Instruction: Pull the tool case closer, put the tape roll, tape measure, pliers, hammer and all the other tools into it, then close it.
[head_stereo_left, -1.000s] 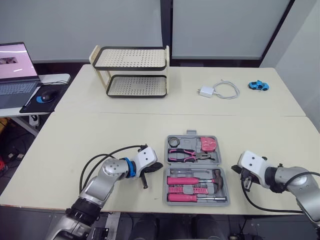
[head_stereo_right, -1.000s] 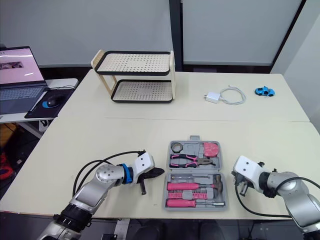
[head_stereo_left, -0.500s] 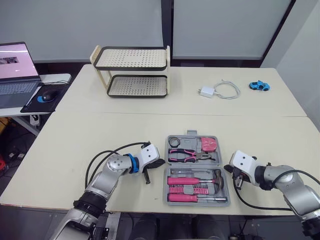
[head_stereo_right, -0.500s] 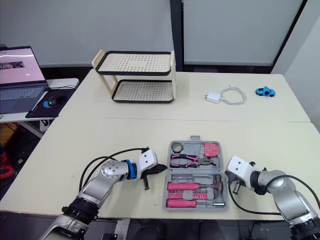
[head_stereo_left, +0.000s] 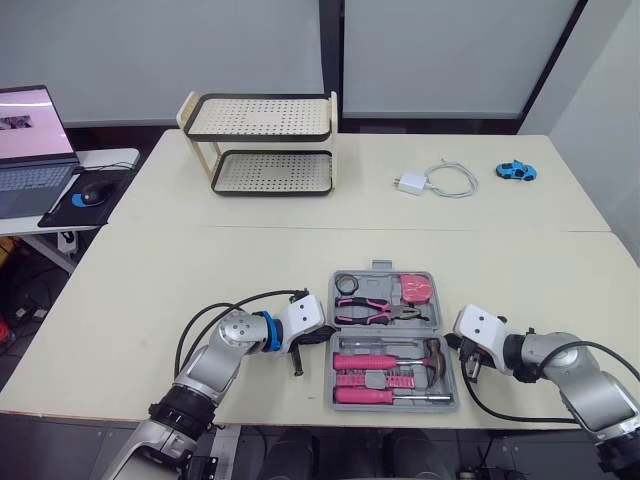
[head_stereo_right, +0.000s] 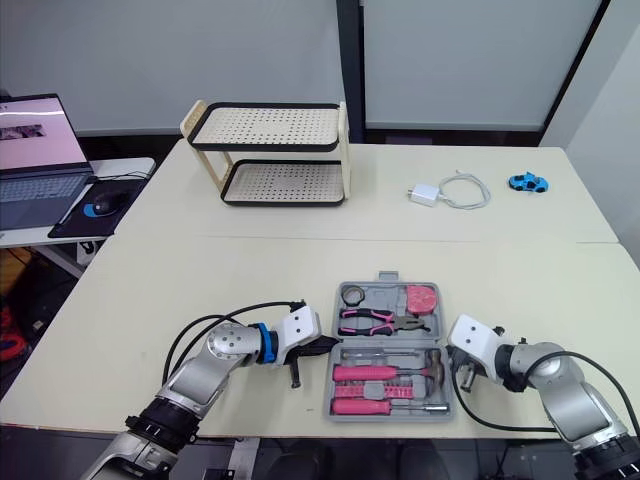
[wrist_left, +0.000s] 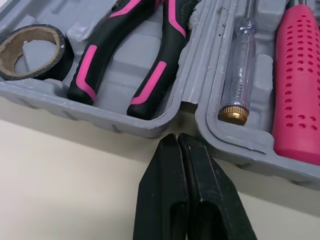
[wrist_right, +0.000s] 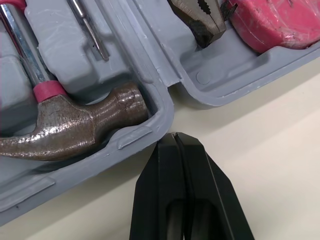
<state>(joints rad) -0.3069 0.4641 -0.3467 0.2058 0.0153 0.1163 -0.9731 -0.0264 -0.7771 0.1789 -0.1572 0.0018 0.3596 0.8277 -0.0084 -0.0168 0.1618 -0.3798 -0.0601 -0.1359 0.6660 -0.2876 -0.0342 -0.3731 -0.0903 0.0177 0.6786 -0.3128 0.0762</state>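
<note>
The tool case (wrist_left: 115, 125) lies opened flat at the near edge of the surface (head_stereo_left: 200, 270), between the two arms, so the pulling-closer step looks done. The left jaws are pressed together and hold nothing; their tips sit at the notch where the two halves meet on the case's left side. The right jaws are likewise shut and empty, with their tips just beside the same seam on the right side, next to the corner that holds the hammer (wrist_right: 70, 127).

The nearer half carries the hammer, a clear-handled screwdriver (wrist_left: 239, 75) and pink-handled tools (wrist_left: 300, 90), each lying in a moulded slot. The farther half holds the tape roll (wrist_left: 50, 70), the pliers (wrist_left: 150, 82) and the tape measure (head_stereo_left: 418, 289). Every tool the task names therefore appears to be packed.

Well beyond the case, the surface bears a charger with its cable (head_stereo_left: 438, 181), a blue toy car (head_stereo_left: 517, 171) and a two-tier rack (head_stereo_left: 262, 130), none of which reads as a tool. A laptop (head_stereo_left: 30, 140) stands on a side table to the far left.

What seems left is the closing: one half has to be lifted and folded over the other. With both jaws set at the hinge line, that step looks about to begin, though neither half is raised yet.
</note>
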